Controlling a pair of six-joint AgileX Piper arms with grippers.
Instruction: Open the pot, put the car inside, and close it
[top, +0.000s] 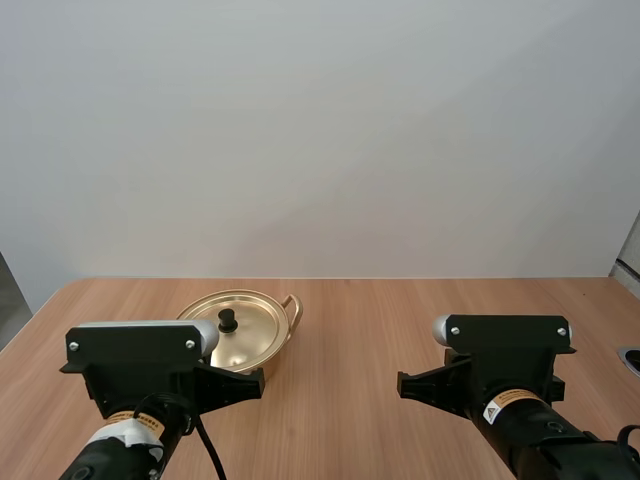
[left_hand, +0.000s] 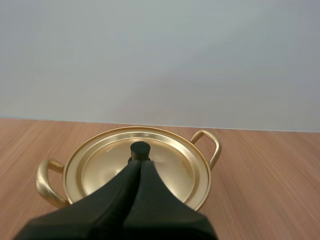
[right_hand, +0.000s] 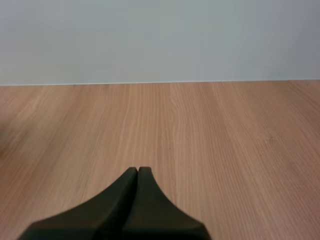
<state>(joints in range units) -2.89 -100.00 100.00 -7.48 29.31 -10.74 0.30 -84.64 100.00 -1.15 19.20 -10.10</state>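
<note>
Pale wooden table (top: 380, 320), warm brown with fine grain. Meets a plain white wall (top: 320, 130) right along the far edge. Near the right edge, a small dark thing (top: 631, 358), half cut off, not identifiable.

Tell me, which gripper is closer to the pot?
Left. The left gripper sits just in front of the pot, fingers together, pointing at its knob. The right gripper is off to the pot's right, over the table.

Near side of the pot (left_hand: 204, 172) behind the left pincer (left_hand: 140, 163).
</note>
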